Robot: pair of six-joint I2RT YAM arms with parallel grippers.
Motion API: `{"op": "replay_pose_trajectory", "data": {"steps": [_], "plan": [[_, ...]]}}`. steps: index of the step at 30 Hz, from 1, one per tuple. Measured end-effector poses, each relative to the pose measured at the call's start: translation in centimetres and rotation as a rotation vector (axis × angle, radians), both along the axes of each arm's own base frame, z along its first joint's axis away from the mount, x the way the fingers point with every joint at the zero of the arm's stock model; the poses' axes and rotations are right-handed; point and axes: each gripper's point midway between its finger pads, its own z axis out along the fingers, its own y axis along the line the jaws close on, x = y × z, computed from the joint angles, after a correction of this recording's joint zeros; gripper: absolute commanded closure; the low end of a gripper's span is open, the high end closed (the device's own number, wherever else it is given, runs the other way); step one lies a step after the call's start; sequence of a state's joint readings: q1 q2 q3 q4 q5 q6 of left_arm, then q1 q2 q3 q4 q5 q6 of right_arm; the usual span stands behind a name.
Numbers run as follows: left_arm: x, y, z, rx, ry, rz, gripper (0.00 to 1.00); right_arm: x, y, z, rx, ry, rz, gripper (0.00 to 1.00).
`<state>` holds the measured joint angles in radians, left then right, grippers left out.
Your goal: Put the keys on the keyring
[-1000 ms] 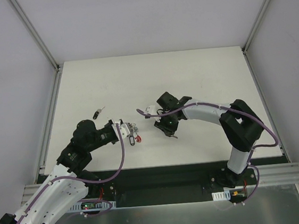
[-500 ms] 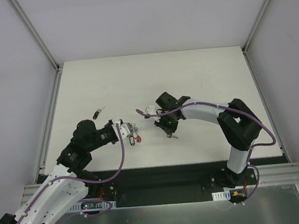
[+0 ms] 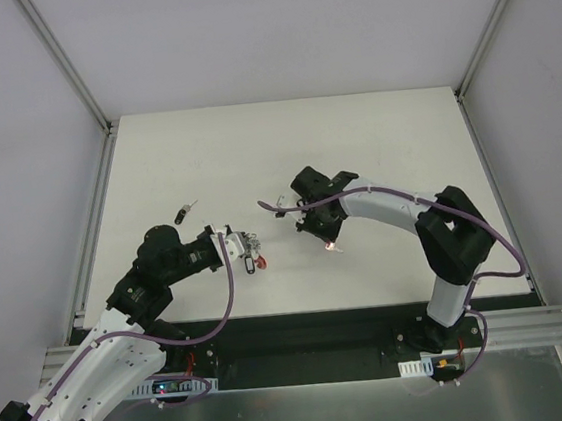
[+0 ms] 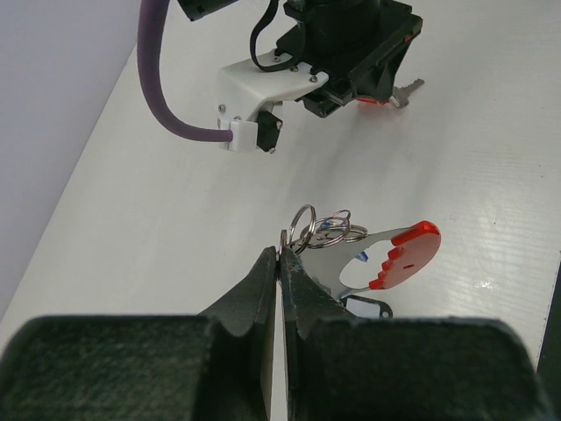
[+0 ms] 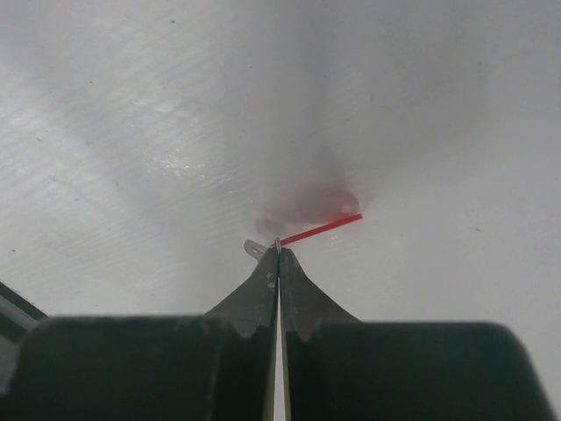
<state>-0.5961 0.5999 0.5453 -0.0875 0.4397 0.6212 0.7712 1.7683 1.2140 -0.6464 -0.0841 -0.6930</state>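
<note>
The keyring, with its red clip, is pinched at the tip of the left gripper, jaws fully closed on a ring. The right gripper is clamped tight on the red-tagged key, just above the white table. A black key lies well apart, to the left. Pale walls stand around the table.

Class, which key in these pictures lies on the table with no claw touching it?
The black-headed key, alone at the left of the table; the red-headed key is pinched in the right claw.
</note>
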Motion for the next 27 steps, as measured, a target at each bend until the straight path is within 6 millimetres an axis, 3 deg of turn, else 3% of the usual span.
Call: {"op": "replay_pose_trajectory", "data": {"steps": [5, 9, 27], "plan": [[0.0, 0.0, 0.1, -0.002, -0.003, -0.001, 1.00, 1.1, -1.5, 0.9, -0.116, -0.030, -0.023, 0.99], [-0.1, 0.0, 0.2, -0.005, -0.008, -0.001, 1.00, 1.3, -2.2, 0.5, -0.224, -0.023, -0.016, 0.99], [-0.2, 0.0, 0.3, -0.008, -0.009, -0.005, 1.00, 0.6, -0.8, -2.1, -0.338, 0.046, 0.053, 0.90]]}}
